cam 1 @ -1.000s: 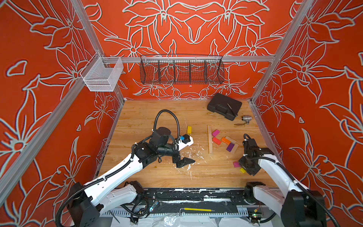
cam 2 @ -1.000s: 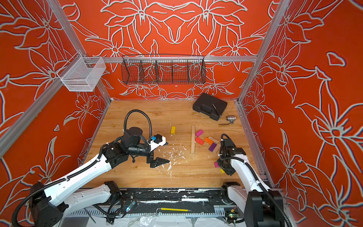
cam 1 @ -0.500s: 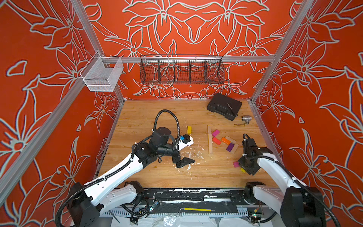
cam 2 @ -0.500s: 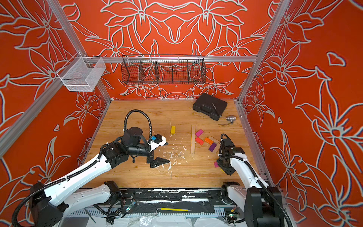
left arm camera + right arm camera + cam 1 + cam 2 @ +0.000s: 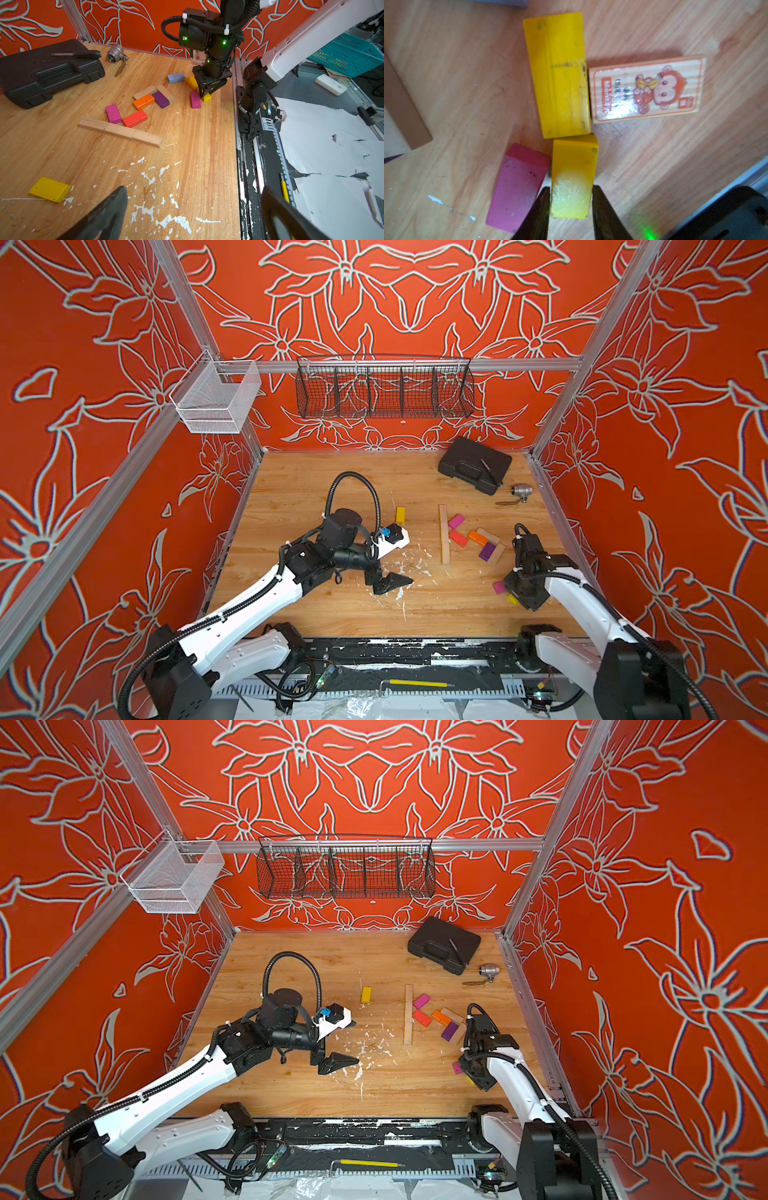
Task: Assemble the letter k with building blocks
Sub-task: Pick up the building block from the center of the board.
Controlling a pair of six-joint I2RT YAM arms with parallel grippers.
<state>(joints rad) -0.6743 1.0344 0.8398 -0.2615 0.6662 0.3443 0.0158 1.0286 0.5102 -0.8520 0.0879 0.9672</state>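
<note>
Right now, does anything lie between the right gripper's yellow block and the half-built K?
Yes: a magenta block lies right beside the gripped yellow block, on the side toward the K's wood row. Lifted, it likely clears; slid, it would hit.

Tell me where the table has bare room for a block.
Free: the far table left of the black case; the near strip between left gripper and right gripper. Crowded: around the wood strip and the gripped yellow block.

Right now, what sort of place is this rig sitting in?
Likely a lab test cell for robot handling: a wooden table boxed in by orange patterned walls on metal rails, with a left arm and right arm mounted at its front edge.
</note>
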